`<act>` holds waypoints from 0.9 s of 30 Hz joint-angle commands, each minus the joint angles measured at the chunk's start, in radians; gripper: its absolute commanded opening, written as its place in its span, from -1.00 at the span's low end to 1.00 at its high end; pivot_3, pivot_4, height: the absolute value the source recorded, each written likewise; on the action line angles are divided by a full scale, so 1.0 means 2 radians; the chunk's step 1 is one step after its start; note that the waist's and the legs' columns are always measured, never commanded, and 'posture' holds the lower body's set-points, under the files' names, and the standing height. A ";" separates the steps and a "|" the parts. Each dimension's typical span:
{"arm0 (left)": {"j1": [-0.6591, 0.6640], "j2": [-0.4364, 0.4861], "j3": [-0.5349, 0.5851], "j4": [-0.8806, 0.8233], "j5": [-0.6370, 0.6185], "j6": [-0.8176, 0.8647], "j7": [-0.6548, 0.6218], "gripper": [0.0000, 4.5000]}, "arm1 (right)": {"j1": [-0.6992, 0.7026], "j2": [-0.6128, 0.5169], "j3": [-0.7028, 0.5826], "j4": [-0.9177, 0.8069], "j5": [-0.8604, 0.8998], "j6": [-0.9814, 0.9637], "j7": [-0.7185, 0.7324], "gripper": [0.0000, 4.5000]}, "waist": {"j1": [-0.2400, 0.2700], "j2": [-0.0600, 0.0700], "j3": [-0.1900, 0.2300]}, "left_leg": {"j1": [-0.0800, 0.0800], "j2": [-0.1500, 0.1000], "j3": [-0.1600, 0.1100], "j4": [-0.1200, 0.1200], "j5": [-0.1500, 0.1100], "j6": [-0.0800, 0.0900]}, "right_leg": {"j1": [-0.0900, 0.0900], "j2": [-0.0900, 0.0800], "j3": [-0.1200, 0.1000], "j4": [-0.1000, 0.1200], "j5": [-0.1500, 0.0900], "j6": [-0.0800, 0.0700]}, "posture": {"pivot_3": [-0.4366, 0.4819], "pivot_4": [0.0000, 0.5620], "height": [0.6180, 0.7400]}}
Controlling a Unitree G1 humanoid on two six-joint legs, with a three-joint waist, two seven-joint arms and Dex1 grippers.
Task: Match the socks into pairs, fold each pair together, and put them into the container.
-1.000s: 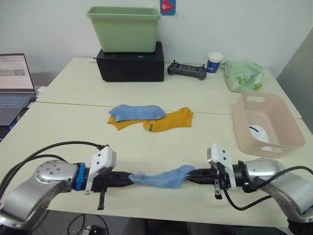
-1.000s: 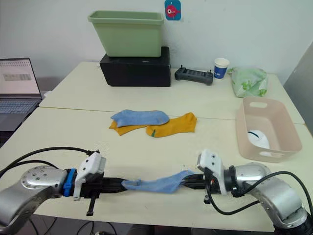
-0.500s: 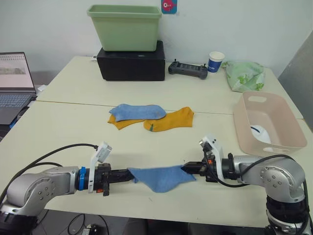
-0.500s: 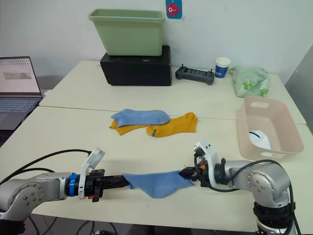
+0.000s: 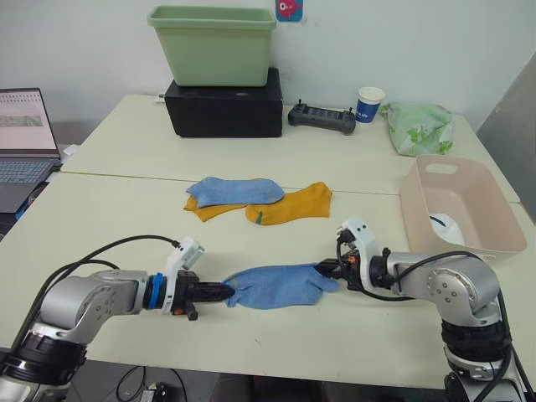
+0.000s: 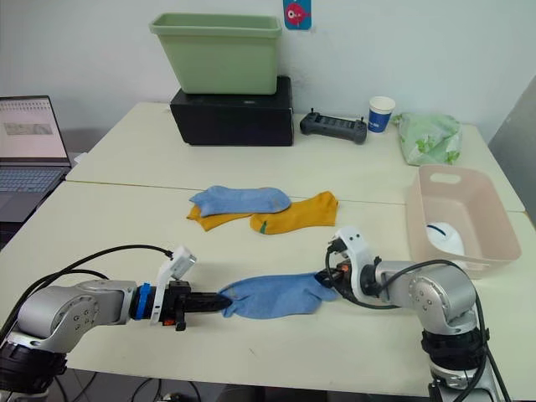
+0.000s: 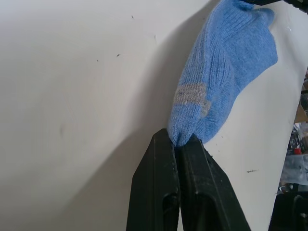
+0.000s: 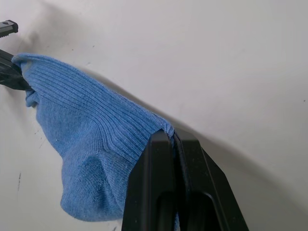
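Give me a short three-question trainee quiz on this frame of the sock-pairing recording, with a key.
1. True or false: the left gripper and the right gripper are each shut on an end of the same light blue sock.
2. What lies in the pale pink basin? A) a white sock B) an orange sock C) a paper cup
3. Fill in: the other light blue sock lies partly on top of a ____ sock farther back on the table.

Key: 1 true. 2 A, the white sock. 3 mustard orange.
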 commanded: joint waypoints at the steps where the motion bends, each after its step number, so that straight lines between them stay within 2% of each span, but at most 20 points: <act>1: -0.011 -0.003 -0.003 0.007 0.016 -0.003 -0.005 -1.00 | -0.005 -0.002 -0.004 -0.009 -0.007 -0.025 -0.004 -0.89 | 0.000 0.000 0.000 | 0.000 0.000 0.000 0.000 0.000 0.000 | 0.000 0.000 0.000 0.000 0.000 0.000 | -0.05 -0.47 0.28; 3: -0.011 -0.005 0.002 0.007 0.020 -0.008 -0.005 -1.00 | 0.003 -0.016 0.000 -0.019 -0.015 -0.053 -0.001 -0.69 | 0.000 0.000 0.000 | 0.000 0.000 0.000 0.000 0.000 0.000 | 0.000 0.000 0.000 0.000 0.000 0.000 | -0.05 -0.47 0.28; 14: 0.004 -0.012 0.051 -0.010 0.026 -0.033 -0.001 -1.00 | 0.043 -0.064 -0.003 -0.051 -0.016 -0.130 0.025 0.99 | 0.000 0.000 0.000 | -0.003 0.000 0.000 0.000 0.000 0.000 | -0.002 0.000 0.000 0.000 0.000 0.000 | -0.05 -0.47 0.28; 15: 0.003 -0.016 0.059 -0.013 0.021 -0.034 0.001 -1.00 | 0.049 -0.068 -0.001 -0.057 -0.013 -0.136 0.032 0.99 | 0.000 0.000 0.000 | -0.003 0.000 0.000 0.000 0.000 0.000 | -0.002 0.000 0.000 0.000 0.000 0.000 | -0.05 -0.47 0.28; 18: 0.006 -0.017 0.062 -0.023 0.037 -0.064 -0.004 -0.71 | 0.061 -0.077 0.010 -0.068 -0.012 -0.152 0.046 1.00 | 0.001 0.000 0.000 | -0.003 0.000 -0.001 0.000 0.000 0.000 | -0.002 0.000 -0.001 0.000 0.000 0.000 | -0.05 -0.47 0.28; 25: 0.038 0.006 0.099 -0.055 0.066 -0.128 -0.007 0.30 | 0.087 -0.094 0.030 -0.089 -0.027 -0.194 0.059 1.00 | 0.000 0.000 0.000 | -0.003 0.000 -0.001 0.001 0.000 0.000 | -0.002 0.000 -0.001 0.000 0.000 0.000 | -0.05 -0.47 0.28; 27: 0.062 -0.013 0.137 -0.070 0.065 -0.149 0.018 0.54 | 0.097 -0.096 0.030 -0.093 -0.030 -0.210 0.060 1.00 | 0.000 0.000 0.000 | -0.003 0.000 -0.001 0.000 0.000 0.000 | -0.002 0.000 -0.001 0.000 0.000 0.000 | -0.05 -0.47 0.28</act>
